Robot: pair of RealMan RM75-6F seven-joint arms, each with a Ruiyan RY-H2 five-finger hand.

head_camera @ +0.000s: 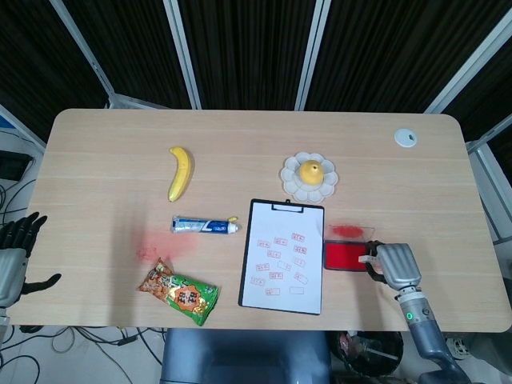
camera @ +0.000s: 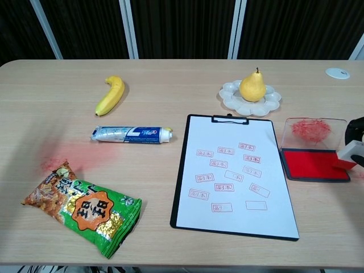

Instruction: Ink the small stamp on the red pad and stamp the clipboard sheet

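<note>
My right hand (head_camera: 394, 265) holds the small stamp (camera: 350, 153), a white block with a red base, just right of the red ink pad (head_camera: 346, 256). In the chest view the stamp's red base hangs over the pad's (camera: 314, 164) right edge, and whether it touches is unclear. The pad's clear lid (camera: 314, 132) stands open behind it. The clipboard (head_camera: 282, 256) lies left of the pad, its white sheet (camera: 234, 176) bearing several red stamp marks. My left hand (head_camera: 14, 252) hangs open off the table's left edge, far from everything.
A pear on a white flower-shaped plate (head_camera: 309, 177) sits behind the clipboard. A toothpaste tube (head_camera: 205, 226), a banana (head_camera: 181, 172) and a green snack bag (head_camera: 178, 291) lie to the left. A white disc (head_camera: 406, 138) is at the far right corner.
</note>
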